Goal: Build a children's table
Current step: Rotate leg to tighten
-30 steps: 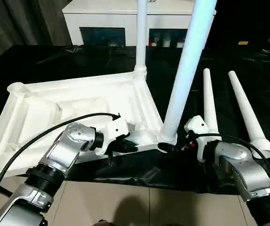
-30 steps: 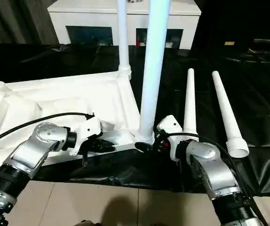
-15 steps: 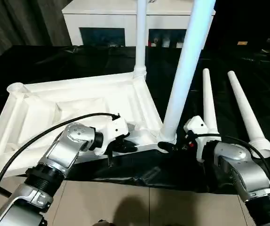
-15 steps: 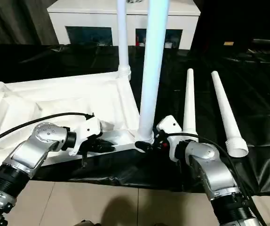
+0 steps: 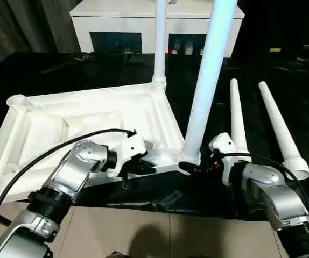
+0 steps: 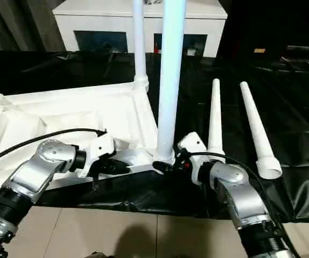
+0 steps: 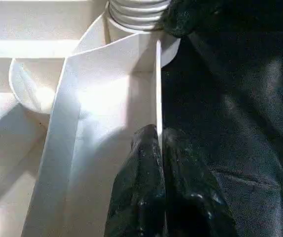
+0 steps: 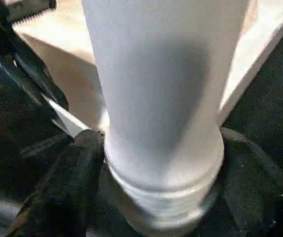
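**Both grippers at the near corner of the upturned tabletop**

The left gripper (image 5: 146, 167) is pinched tight on the thin near edge wall of the tabletop (image 5: 90, 121); in the left wrist view its two black fingers (image 7: 141, 192) press together with the white rim sandwiched between them. The right gripper (image 5: 195, 167) stands wide, its jaws set on either side of the ringed base of the near leg (image 5: 204, 80), with one finger (image 8: 67, 182) against the collar on one side and the other finger on the far side.

That near leg rises from the corner socket at the tabletop's near right corner, leaning slightly to the right. A second leg (image 5: 160, 40) stands upright in the far right corner socket. The tabletop lies underside up on a black sheet (image 5: 47, 72), ribs showing, with an empty round socket (image 5: 17, 100) at its far left corner.

Two loose legs (image 5: 235, 115) (image 5: 275, 123) lie side by side on the black sheet just right of the right gripper, thick ends nearest the robot. A white cabinet (image 5: 144, 24) with glass fronts stands behind the work.
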Controlling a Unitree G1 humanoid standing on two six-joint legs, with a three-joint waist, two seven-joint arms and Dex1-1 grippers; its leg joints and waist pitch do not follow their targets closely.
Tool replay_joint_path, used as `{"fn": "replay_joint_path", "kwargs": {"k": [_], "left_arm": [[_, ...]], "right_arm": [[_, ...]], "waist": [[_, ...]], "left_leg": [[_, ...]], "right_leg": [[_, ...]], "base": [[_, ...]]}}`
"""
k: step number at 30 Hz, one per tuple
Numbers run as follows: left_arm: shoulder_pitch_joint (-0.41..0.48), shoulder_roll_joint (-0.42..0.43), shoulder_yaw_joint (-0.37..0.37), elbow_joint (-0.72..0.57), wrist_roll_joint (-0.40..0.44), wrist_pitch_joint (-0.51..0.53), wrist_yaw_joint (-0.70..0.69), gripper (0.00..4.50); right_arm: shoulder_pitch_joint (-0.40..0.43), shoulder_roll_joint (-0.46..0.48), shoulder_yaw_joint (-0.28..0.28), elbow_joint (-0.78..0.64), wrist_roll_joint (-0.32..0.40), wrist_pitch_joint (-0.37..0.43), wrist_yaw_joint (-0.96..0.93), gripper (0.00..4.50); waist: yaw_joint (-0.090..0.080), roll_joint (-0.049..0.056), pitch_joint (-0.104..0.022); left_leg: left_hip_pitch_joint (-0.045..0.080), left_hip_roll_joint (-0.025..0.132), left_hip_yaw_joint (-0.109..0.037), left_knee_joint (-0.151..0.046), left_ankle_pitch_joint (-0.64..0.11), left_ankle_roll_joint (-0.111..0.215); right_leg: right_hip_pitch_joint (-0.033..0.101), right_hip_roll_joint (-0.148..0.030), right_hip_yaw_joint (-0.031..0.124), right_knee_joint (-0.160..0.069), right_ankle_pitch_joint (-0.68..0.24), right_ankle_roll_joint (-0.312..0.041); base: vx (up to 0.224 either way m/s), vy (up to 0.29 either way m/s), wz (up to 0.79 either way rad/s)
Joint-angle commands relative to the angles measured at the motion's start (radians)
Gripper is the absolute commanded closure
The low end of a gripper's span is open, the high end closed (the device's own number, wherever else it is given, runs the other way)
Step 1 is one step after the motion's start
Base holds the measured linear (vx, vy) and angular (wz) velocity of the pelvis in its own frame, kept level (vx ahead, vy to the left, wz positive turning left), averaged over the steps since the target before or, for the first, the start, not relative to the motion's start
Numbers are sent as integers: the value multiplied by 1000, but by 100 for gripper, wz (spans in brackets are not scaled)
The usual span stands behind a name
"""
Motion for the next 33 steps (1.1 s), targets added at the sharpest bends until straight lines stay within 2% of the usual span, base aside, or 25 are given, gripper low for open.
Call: {"fn": "replay_joint_path", "kwargs": {"k": [1, 5, 11, 14, 19, 22, 33], "left_arm": [[2, -1, -21, -15, 7, 4, -16, 450], [-1, -1, -23, -11, 9, 3, -16, 450], [-6, -4, -21, -3, 12, -1, -13, 450], [-5, -5, -21, -3, 12, 0, -13, 450], [-5, -6, -21, -4, 10, 4, -17, 450], [-2, -5, -23, -7, 10, 5, -18, 450], [2, -4, -23, -6, 16, 15, -10, 450]], "right_arm": [[-10, 2, -14, -21, 12, -10, -8, 62], [-14, 0, -12, -13, 2, -13, -3, 62], [-12, -7, -6, -5, -4, -12, 4, 62], [-13, -5, -7, -3, 1, -13, 2, 100], [-16, 0, -6, 6, 2, -12, 5, 133], [-16, 3, -8, 10, 3, -12, 4, 162], [-16, 8, 2, 47, -32, -23, -30, 177]], "waist": [[0, -11, -73], [1, -11, -75], [1, -13, -73], [1, -13, -73], [2, -10, -75], [2, -12, -74], [2, -13, -74]], "left_leg": [[18, 34, -15, -74, -274, 27], [17, 34, -15, -72, -258, 30], [18, 33, -14, -73, -273, 30], [19, 34, -14, -73, -272, 28], [18, 33, -14, -71, -257, 32], [18, 33, -14, -71, -257, 34], [18, 34, -14, -71, -257, 32]], "right_leg": [[43, -29, 33, -64, -251, -215], [44, -28, 33, -60, -218, -224], [44, -29, 33, -63, -245, -220], [44, -28, 34, -63, -247, -217], [44, -28, 34, -60, -221, -225], [45, -28, 33, -60, -221, -227], [44, -28, 33, -60, -232, -223]], "base": [[0, 0, 0], [0, 0, 0], [0, 0, 0], [0, 0, 0], [0, 0, 0], [0, 0, 0], [0, 0, 0]]}}
